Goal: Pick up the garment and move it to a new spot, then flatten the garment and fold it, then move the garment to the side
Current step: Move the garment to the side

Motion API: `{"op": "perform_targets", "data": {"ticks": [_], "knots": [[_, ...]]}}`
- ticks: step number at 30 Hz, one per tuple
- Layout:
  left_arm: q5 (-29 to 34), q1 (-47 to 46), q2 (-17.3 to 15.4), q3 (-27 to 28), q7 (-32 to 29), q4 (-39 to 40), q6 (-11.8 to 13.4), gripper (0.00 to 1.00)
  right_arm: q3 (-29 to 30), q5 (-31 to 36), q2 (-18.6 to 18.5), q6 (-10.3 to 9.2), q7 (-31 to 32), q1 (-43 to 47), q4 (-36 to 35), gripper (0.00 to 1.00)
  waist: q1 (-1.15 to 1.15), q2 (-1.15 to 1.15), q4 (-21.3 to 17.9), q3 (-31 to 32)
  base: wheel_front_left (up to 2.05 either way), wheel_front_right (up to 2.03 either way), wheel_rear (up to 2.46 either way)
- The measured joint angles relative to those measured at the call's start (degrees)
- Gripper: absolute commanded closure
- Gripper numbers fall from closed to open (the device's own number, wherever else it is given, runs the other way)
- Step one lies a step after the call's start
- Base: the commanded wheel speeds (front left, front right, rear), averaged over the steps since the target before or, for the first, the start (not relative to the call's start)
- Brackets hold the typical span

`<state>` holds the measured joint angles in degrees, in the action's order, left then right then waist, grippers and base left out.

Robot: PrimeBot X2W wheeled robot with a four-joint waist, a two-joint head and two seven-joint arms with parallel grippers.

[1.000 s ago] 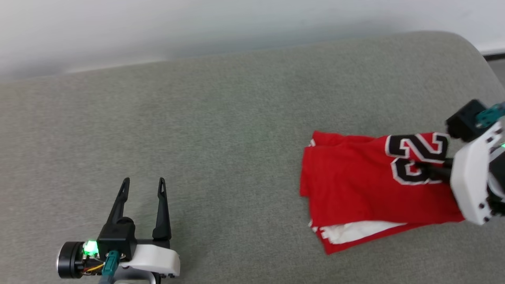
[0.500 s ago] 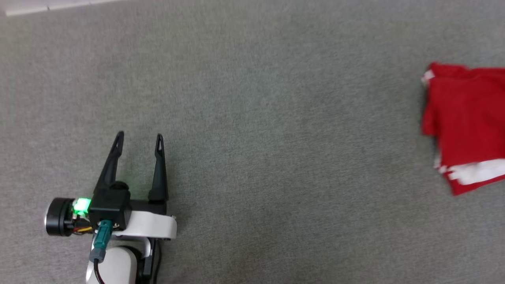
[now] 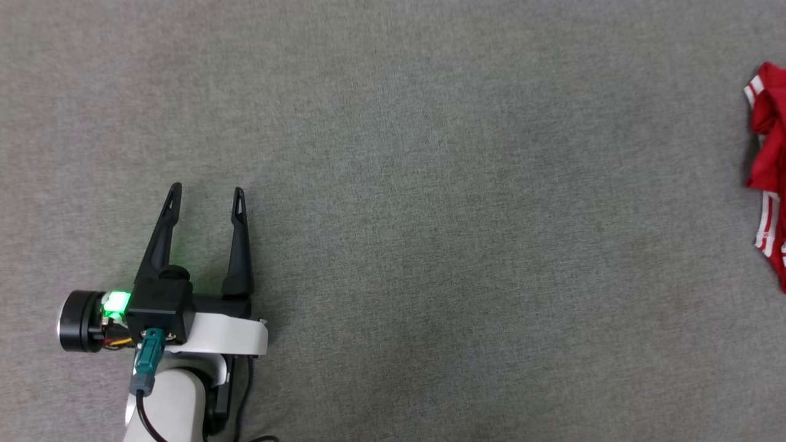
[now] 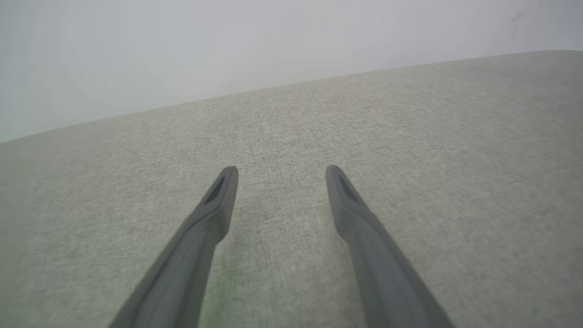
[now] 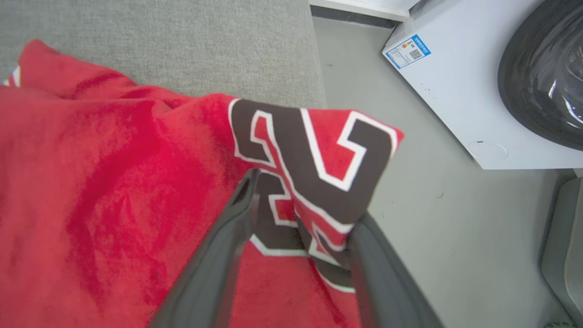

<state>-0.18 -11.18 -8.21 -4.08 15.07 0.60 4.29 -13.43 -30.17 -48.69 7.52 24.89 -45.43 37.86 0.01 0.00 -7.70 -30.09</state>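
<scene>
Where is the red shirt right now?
The garment lies at the head view's far right edge on the grey cushion; its numbered corner sits between the fingers of the right gripper.

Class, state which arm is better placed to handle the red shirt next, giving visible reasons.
Right. The right pincer, fingers parted, straddles the shirt at its numbered corner. The left pincer stands open over the grey cushion, far from the shirt at the head view's right edge.
</scene>
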Motion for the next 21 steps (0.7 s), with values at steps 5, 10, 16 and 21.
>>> {"op": "perform_targets", "data": {"ticks": [5,10,16,21], "knots": [[-0.58,2.76,0.87,0.0,0.0,-0.79,0.43,0.0,5.92,9.13,1.41,-0.01,-12.14,0.07,-2.72,0.0,-0.01,0.0,0.62,5.79,0.0,0.0,0.0],[-1.11,6.36,1.62,0.32,0.0,-1.03,0.91,0.0,11.47,15.57,6.32,-0.01,-22.56,2.5,-8.49,0.0,-0.01,0.0,1.53,11.1,0.0,0.0,0.0],[-1.54,9.71,2.34,0.47,0.0,-1.31,1.29,0.0,17.73,22.54,16.94,-0.01,-34.19,7.72,-18.23,0.0,-0.01,0.0,3.29,16.68,0.0,0.0,0.0],[-1.58,12.5,3.01,0.55,0.0,-1.78,1.48,0.0,17.48,25.66,29.97,-0.01,-39.2,19.35,-28.36,0.0,-0.02,0.0,5.92,21.88,0.0,0.0,0.0]]}}
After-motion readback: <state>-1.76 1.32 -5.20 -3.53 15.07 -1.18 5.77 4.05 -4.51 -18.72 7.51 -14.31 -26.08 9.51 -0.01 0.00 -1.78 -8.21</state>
